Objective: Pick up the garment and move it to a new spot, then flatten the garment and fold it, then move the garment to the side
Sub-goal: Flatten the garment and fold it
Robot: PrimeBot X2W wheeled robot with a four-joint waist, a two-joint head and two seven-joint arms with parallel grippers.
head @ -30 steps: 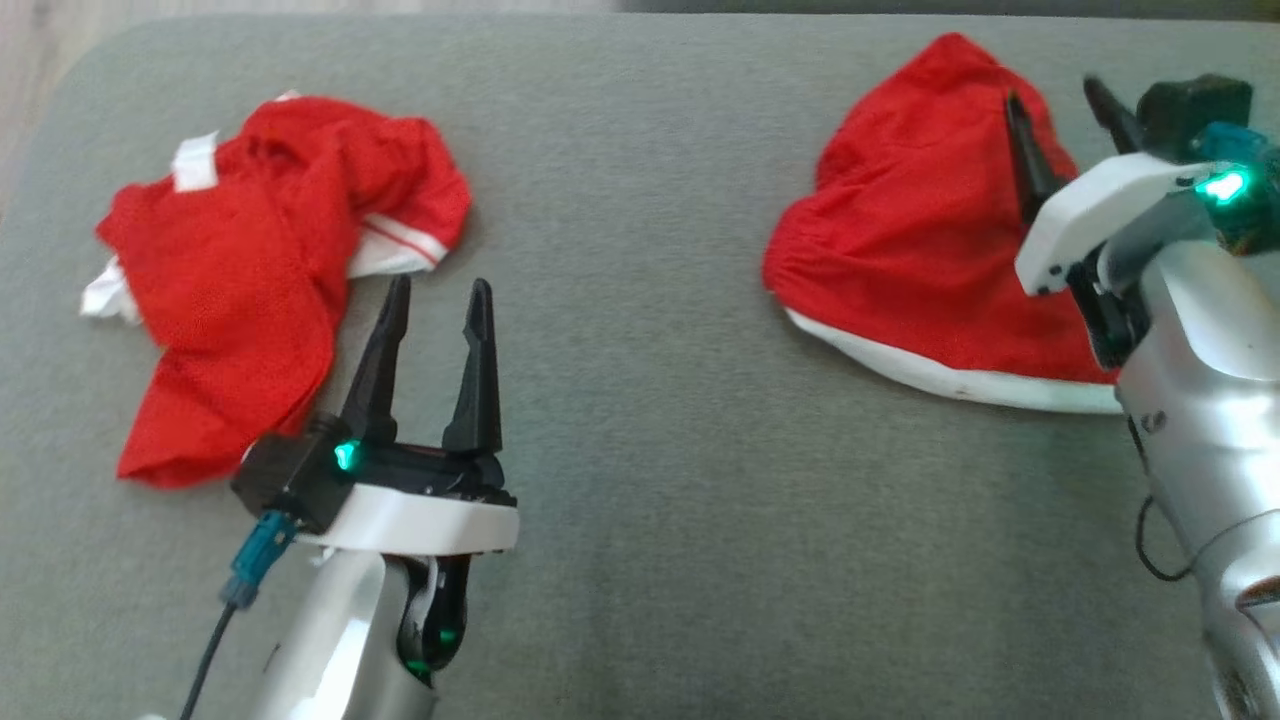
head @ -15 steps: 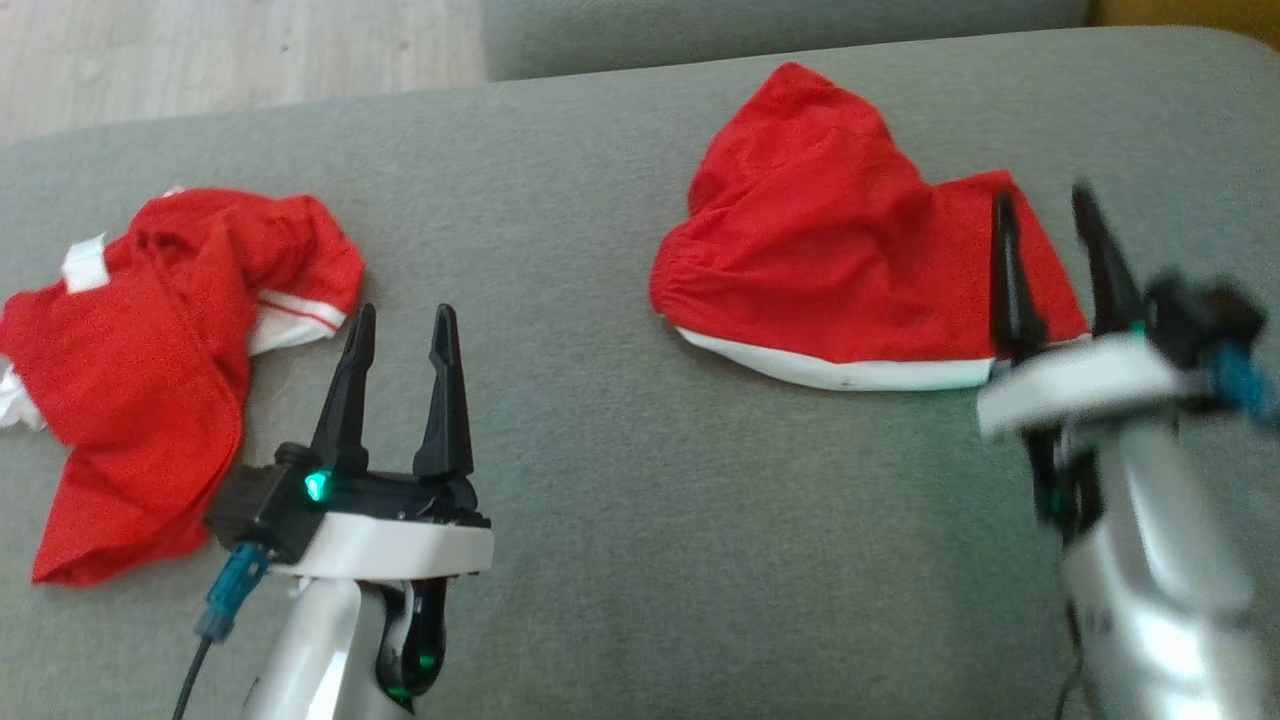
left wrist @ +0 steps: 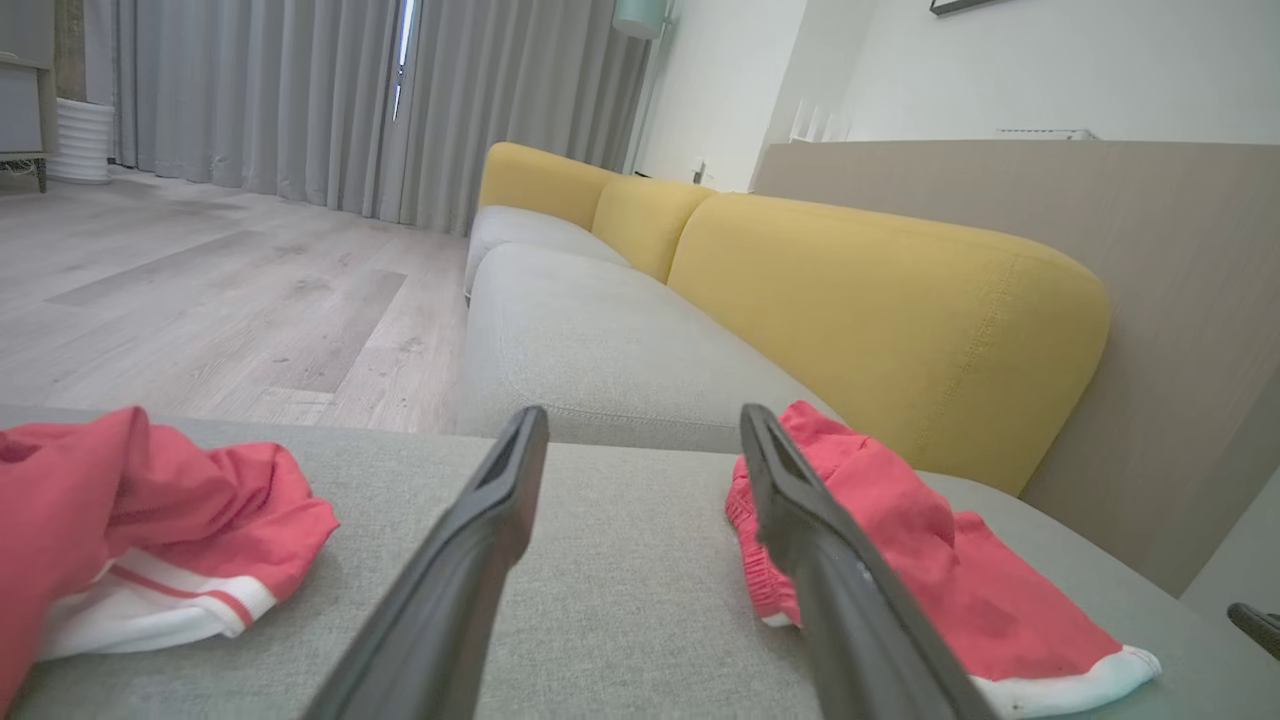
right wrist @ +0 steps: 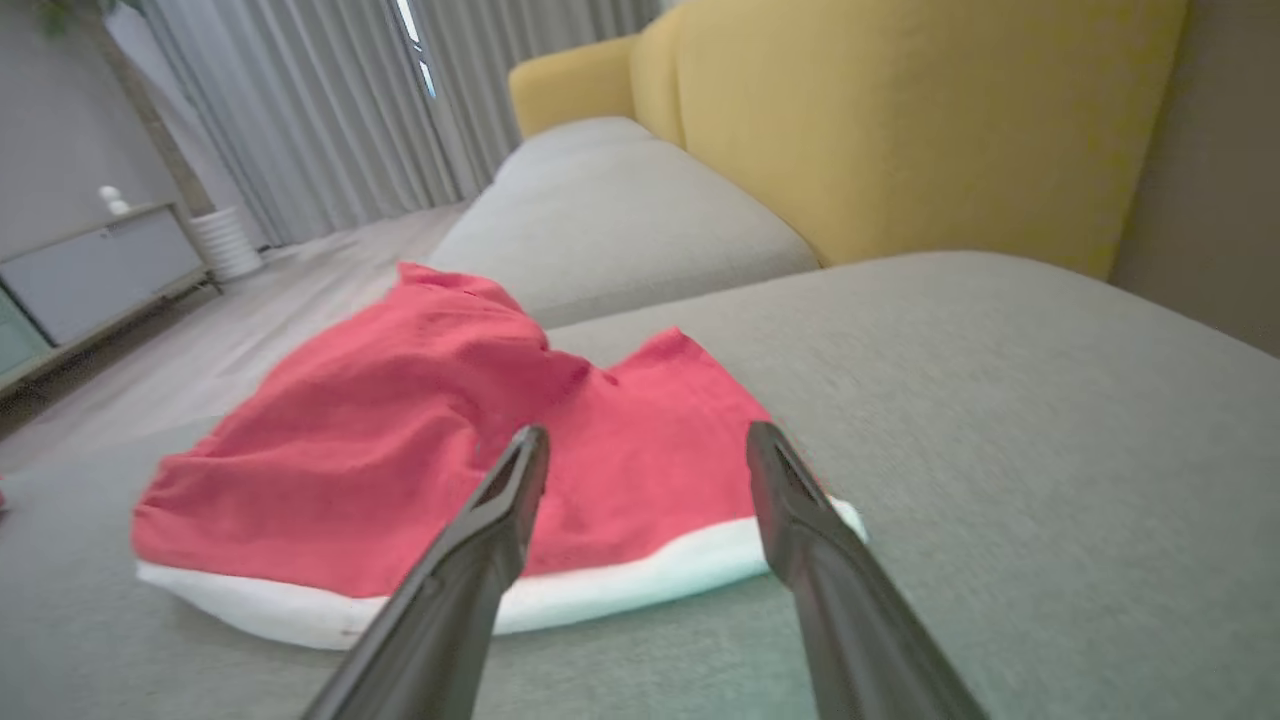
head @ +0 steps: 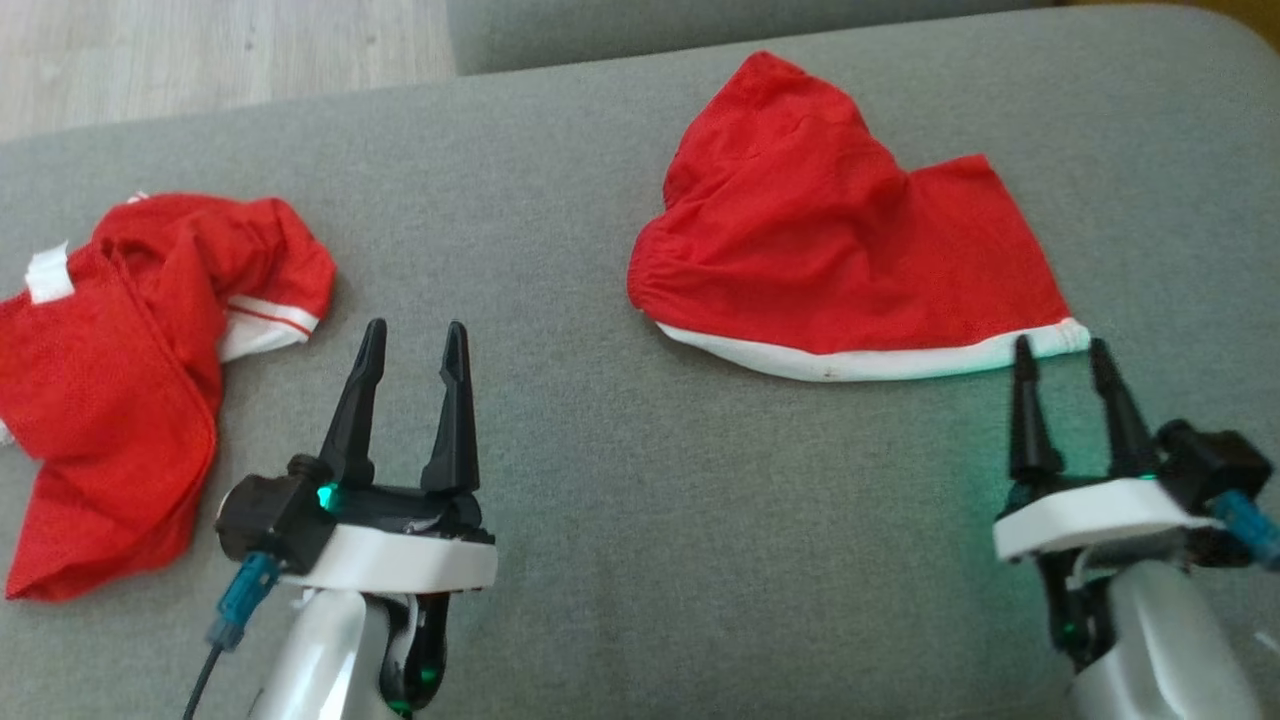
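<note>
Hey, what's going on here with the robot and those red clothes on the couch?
A two-armed robot is working with red clothes lying on a grey sofa cushion. Both grippers are open and hold nothing. The right gripper is at the near right corner of the flatter red garment, by its white hem. The left gripper is beside the crumpled red garment on the left. Nothing is being lifted right now.
</note>
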